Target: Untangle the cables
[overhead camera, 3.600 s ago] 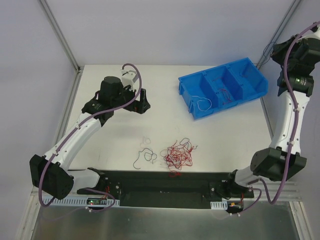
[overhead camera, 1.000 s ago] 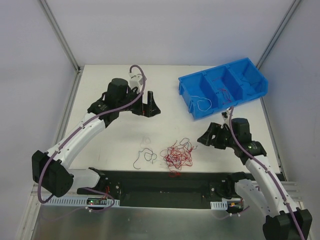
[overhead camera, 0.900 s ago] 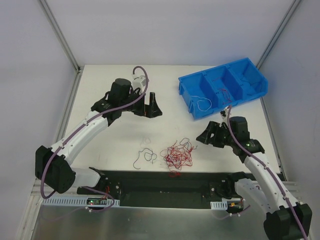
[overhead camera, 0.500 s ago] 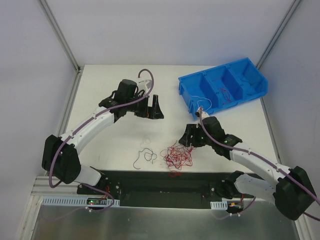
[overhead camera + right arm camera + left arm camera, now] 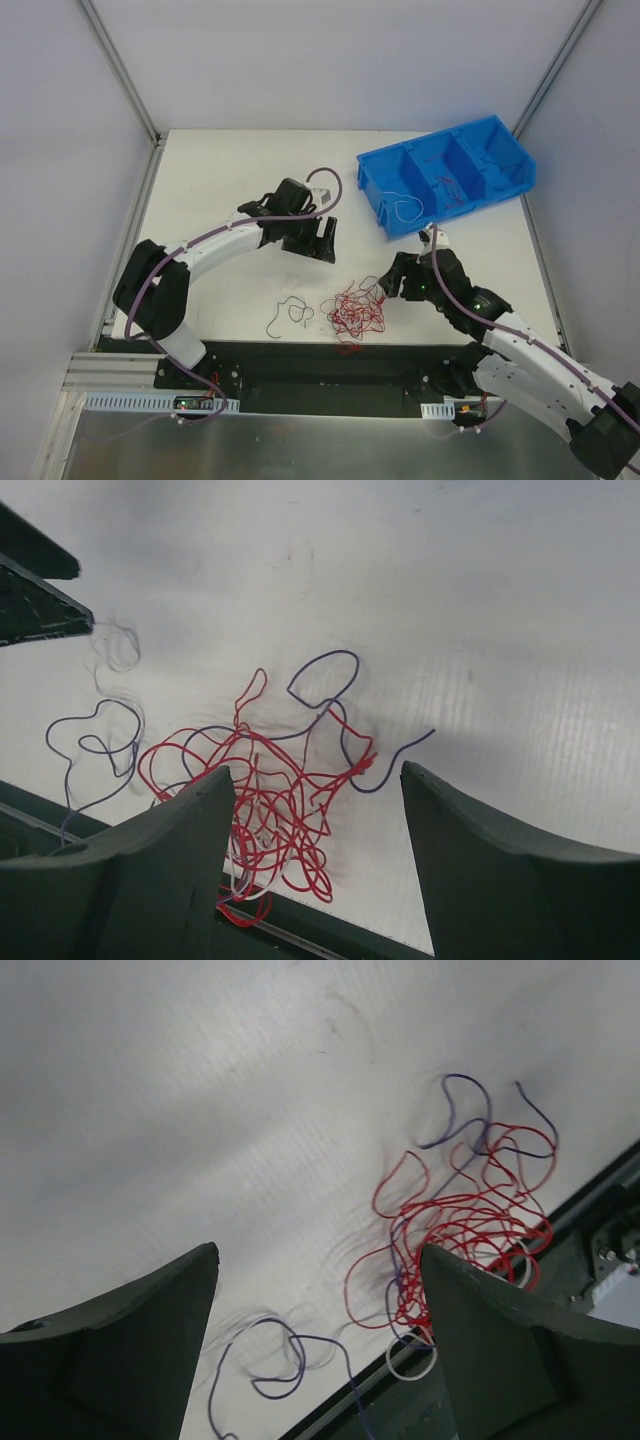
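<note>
White tabletop [image 5: 220, 180] fills both wrist views. Only the overhead camera takes in the blue bin [image 5: 372, 198] at the far right, with a few thin strands lying in its compartments. The left gripper [image 5: 322, 238] hangs over the table just beyond a loose dark strand [image 5: 290, 310], its fingers [image 5: 120, 1350] spread wide with nothing between them. The cables [image 5: 352, 312] lie as a mostly red tangle near the table's near edge, between the two grippers. The left wrist camera picks out a white loop at the tangle's edge that cannot be made out from overhead. The right gripper [image 5: 392, 283], just right of the tangle, is also wide apart and empty. Its camera shows dark strands threaded through the red.
</note>
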{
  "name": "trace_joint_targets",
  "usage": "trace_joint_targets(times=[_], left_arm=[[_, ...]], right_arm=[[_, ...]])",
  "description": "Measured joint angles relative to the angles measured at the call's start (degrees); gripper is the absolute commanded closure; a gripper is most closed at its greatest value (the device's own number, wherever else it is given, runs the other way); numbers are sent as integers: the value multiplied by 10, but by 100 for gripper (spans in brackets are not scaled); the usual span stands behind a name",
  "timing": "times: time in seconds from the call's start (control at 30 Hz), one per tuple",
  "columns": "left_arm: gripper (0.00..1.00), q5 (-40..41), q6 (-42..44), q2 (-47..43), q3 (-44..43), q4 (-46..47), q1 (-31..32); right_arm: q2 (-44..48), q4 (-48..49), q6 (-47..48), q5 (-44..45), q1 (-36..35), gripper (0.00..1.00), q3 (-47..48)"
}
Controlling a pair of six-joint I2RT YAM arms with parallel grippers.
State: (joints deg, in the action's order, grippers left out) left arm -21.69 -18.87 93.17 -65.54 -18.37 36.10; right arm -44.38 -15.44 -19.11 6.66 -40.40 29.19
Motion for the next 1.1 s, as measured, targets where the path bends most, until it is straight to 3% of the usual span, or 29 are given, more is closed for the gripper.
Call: trace_joint_targets(times=[0.1,0.3,0.4,0.53,0.63,0.77,1.07,1.1], left_arm=[[20,82,1,-14,0,-23,-2],[37,176,-20,-48,21,-73,-60],[35,190,-32,-43,39,-93,-81],[24,173,-48,-41,71,-103,-67],[24,160,-59,-41,89,-100,-48],[40,153,-73,-35,99,-90,-26],[100,152,-74,-8,102,-71,-23],[100,152,-72,-9,102,-70,-23]], right_arm=[[16,-21,-13,1,19,32,-10],[-25,-24,-5,-15,25,32,-10],[-46,-20,10,-18,25,32,-8],[-67,-21,38,-27,25,32,18],[-70,-19,57,-35,25,32,40],[-70,-18,70,-48,25,33,46],[-83,17,38,-128,-1,35,-13],[-92,23,33,-137,-7,36,-22]])
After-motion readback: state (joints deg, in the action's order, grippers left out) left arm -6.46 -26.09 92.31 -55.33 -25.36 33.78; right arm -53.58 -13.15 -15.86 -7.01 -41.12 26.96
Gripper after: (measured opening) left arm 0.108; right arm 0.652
